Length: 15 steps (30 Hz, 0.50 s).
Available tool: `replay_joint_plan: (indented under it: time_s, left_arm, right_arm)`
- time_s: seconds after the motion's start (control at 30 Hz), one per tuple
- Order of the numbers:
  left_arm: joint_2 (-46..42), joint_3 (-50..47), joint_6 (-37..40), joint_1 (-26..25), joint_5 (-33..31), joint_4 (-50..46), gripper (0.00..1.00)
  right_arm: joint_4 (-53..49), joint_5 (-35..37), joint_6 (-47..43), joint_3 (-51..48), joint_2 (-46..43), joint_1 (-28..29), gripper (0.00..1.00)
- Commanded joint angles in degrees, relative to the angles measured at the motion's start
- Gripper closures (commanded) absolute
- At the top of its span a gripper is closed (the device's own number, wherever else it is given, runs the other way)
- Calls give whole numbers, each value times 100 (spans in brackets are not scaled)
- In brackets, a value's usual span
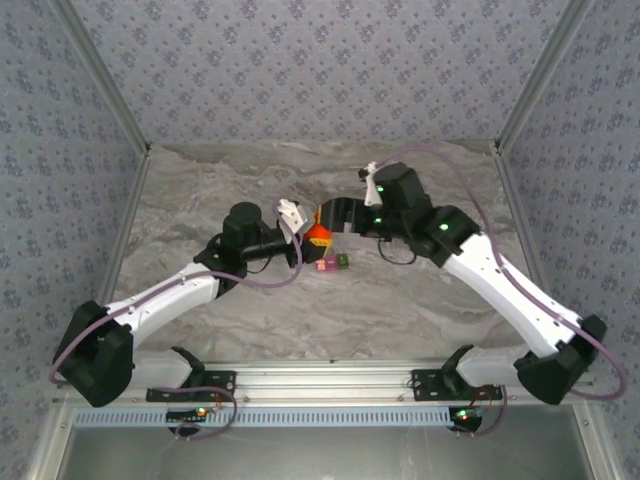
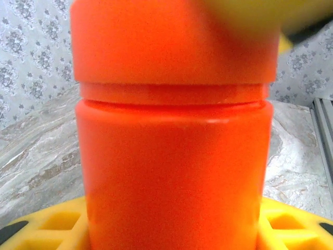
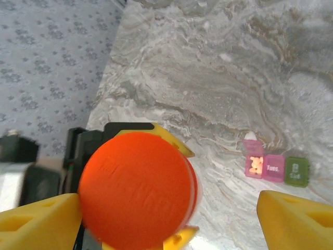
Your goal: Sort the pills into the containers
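The right fingers stand wide apart. One sits at the lower left of the right wrist view, close against the orange cap. The other sits at the lower right, with bare bench between it and the cap. The left fingers, in the bottom corners of the left wrist view, are clamped on the body of the bottle below the cap seam.

The step looks like taking the cap off. The right fingers should be centred over the cap first, so both meet its rim evenly. They should close above the seam, clear of the left fingers. The left hold must stay firm and upright, or the bottle could spin or spill.

The containers rest on the bench at the right of the right wrist view, near the bottle but apart. The pink one is open, with pills inside.
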Motion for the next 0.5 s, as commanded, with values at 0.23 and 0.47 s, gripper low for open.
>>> replay_joint_plan:
  time_s: [0.23,0.47]
  left_arm:
    - [-111,382,174,19,626,-165,100]
    - [28,636,166,14,1099,-484,100]
  right_arm:
    - [-982,-2404,-3722,1013,306,-900,16]
    - [-1415,-2689,-4323,1532,909,-894,18]
